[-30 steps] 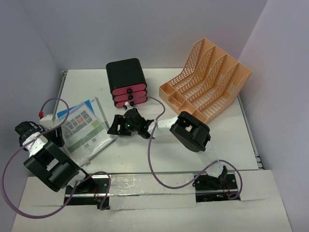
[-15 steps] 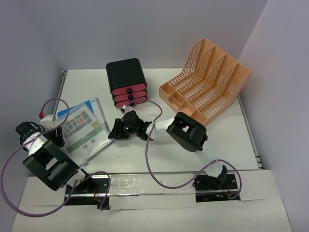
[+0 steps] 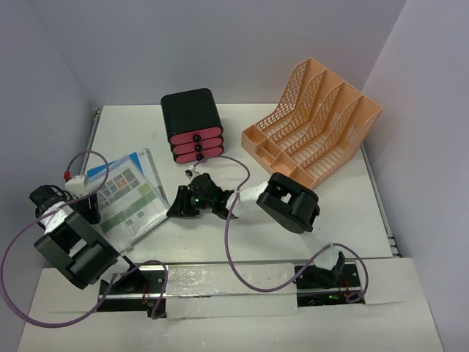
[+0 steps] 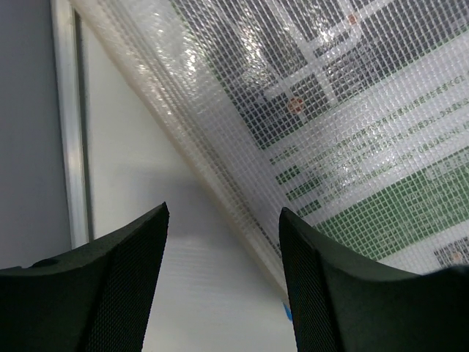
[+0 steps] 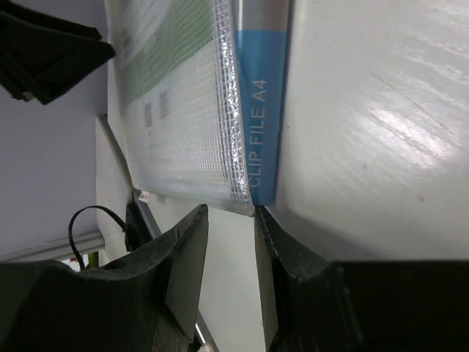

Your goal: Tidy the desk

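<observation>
Within the last second the right hand (image 3: 187,204) had moved slightly along the right edge toward the near right corner of the clip file (image 3: 126,196). Its jaws had drawn in from wide to a slim gap. In the right wrist view that gap stood right at the file's blue-edged corner, with nothing visibly caught in it. The pink drawers all looked flush, so the drawer work seemed finished and the file seemed to be the next thing to tidy.

The left hand (image 4: 222,217) had not moved: it hovered wide open and empty over the file's left edge, low to the desk (image 3: 344,213). The file lay flat on the left part of the desk, well apart from the peach file rack (image 3: 315,121) at the far right, probably its proper home.

A thin file lying flat gives little to pinch, and the drawer box sat near the way across to the rack
</observation>
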You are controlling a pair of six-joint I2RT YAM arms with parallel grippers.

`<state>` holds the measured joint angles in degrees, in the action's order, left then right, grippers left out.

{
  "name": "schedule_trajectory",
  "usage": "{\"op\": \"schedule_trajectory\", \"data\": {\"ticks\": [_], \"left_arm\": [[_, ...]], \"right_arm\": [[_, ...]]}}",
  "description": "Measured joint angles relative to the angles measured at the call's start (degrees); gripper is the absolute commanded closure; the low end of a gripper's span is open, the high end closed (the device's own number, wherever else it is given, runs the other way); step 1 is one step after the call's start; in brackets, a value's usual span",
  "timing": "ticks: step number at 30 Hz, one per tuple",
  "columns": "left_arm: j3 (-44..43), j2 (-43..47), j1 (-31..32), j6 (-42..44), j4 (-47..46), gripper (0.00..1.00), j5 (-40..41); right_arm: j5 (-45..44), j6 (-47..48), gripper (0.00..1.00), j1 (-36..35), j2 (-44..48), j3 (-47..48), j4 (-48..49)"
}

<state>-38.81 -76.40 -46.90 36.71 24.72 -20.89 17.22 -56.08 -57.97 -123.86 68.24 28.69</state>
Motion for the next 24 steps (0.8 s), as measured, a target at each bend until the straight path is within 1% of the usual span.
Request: {"op": "schedule_trajectory", "data": {"ticks": [6,10,12,19,21,23,24], "left_arm": [[3.3,-0.7,2.3,-0.6,-3.9,0.32,2.6],[3.3,-1.2,2.6,-0.7,-5.8,0.32,3.1],[3.3,-1.8,2.6,-1.1,-7.4,0.32,3.1],[3.3,-2.4,2.6,-1.3,-9.0,0.33,3.0],[3.3,-2.5,2.6,-1.3,-9.4,0.33,3.0],[3.3,-2.5,2.6,-1.4,-9.6,0.33,3.0],[3.3,-2.5,2.6,-1.3,-9.6,0.33,2.9]], "right_arm": [[-0.9,0.4,0.61,-0.6,1.4,0.1,-0.1],[-0.5,0.2,0.61,-0.8,1.1,2.0,-0.9],[0.5,-0.5,0.61,-0.9,-0.2,4.5,-0.3],[0.7,-1.5,0.62,-0.9,-2.1,6.5,0.3],[0.8,-1.9,0.65,-0.9,-3.4,8.1,0.4],[1.1,-2.6,0.82,-0.9,-5.1,10.3,0.5],[1.2,-3.1,0.88,-0.9,-6.1,11.3,0.5]]}}
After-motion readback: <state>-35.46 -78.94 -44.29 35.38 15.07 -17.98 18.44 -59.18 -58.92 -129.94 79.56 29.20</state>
